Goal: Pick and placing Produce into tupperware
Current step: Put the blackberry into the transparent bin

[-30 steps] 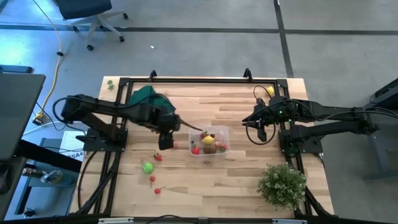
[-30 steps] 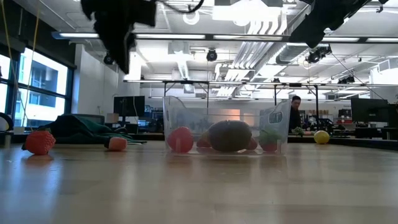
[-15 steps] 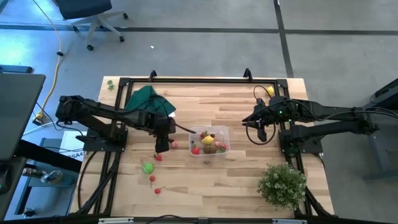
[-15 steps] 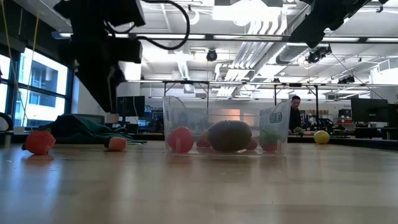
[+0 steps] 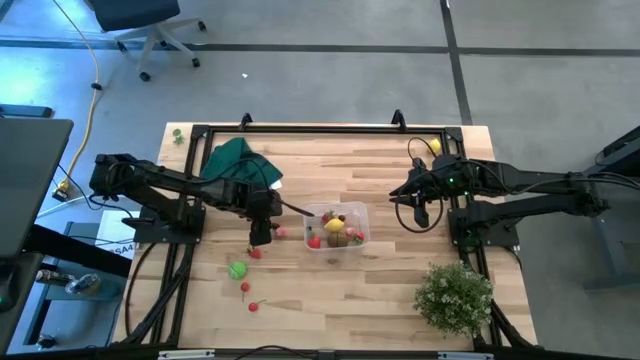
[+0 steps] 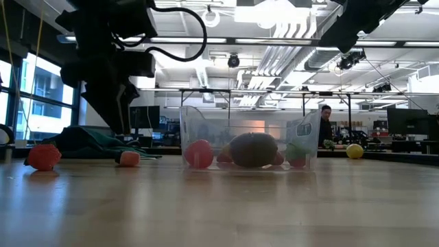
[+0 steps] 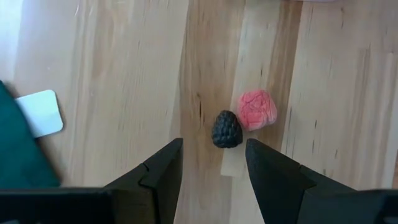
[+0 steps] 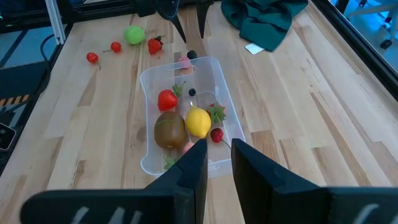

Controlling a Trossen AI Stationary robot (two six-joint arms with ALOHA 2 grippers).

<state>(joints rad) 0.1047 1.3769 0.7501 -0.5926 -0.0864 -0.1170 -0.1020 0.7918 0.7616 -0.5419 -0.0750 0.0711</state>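
Left jaws (image 7: 211, 168): parted, empty, poised over one dark berry (image 7: 227, 129) touching one pink berry (image 7: 257, 110) on the worktop (image 5: 400, 280), just beside the tub. Right jaws (image 8: 216, 163): narrow gap, empty, well apart at the worktop's right side. Tupperware (image 5: 337, 229): one, centre, holding one yellow (image 8: 198, 121), one brown (image 8: 169, 129) and several red pieces. Loose produce nearer the left arm: one green ball (image 5: 237, 269), three small red pieces. One green cloth (image 5: 238, 160). One leafy plant (image 5: 453, 296).

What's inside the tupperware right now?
The tupperware holds a lemon, a brown kiwi, a strawberry and small red pieces; anything beneath these is covered.
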